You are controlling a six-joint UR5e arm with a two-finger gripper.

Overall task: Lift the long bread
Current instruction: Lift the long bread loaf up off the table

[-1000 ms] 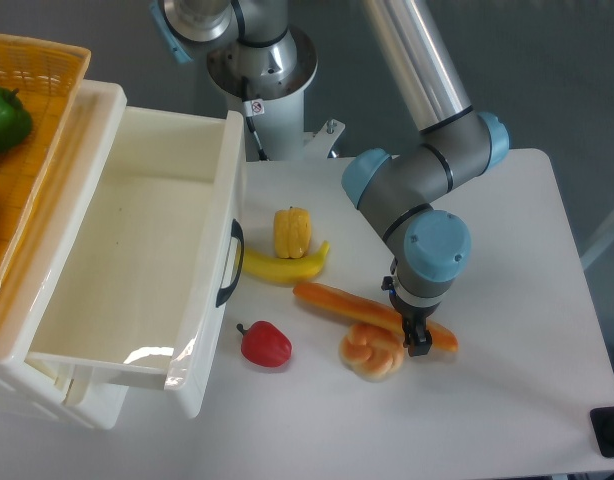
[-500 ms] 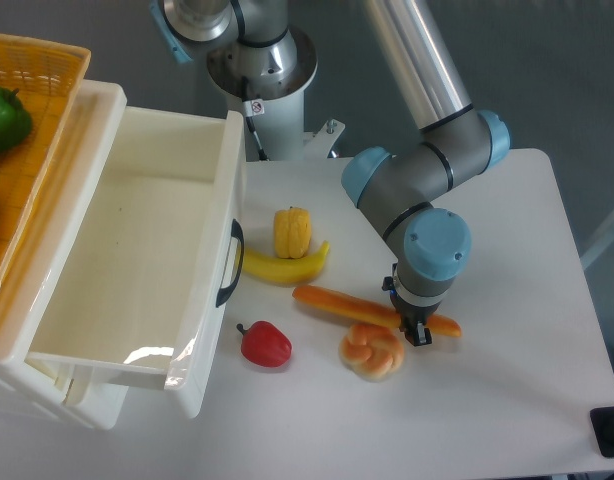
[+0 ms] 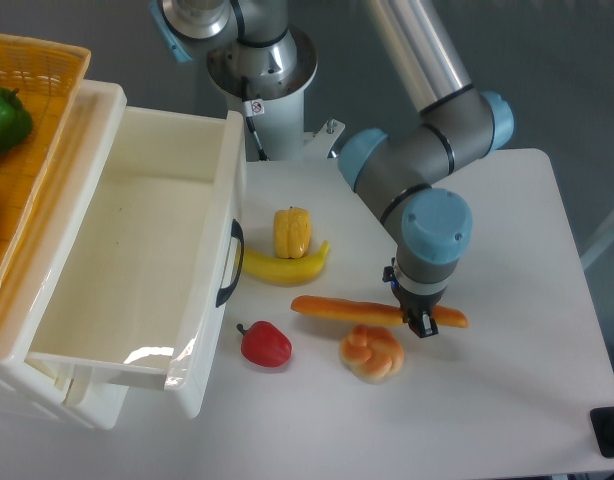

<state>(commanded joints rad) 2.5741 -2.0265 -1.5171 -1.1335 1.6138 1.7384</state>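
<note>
White table point(image 3: 547, 250): banana point(image 3: 285, 266), yellow pepper point(image 3: 292, 231), red pepper point(image 3: 266, 343), knotted bun point(image 3: 371, 351), white bin point(image 3: 137, 270) at left.

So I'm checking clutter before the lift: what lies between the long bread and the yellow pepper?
The banana lies between the long bread and the yellow pepper, seen in the fixed camera view.

- Arm point(image 3: 412, 60): smooth silver-grey tube links, dark grey joint housings.
- Joint caps point(image 3: 436, 226): round, light blue, matte; further blue caps at the elbow joints.
- Base point(image 3: 262, 75): white cylindrical pedestal with a small red-and-white sticker and a black cable alongside.
- Gripper point(image 3: 421, 324): small, black, mounted beneath the blue-capped wrist.
</note>
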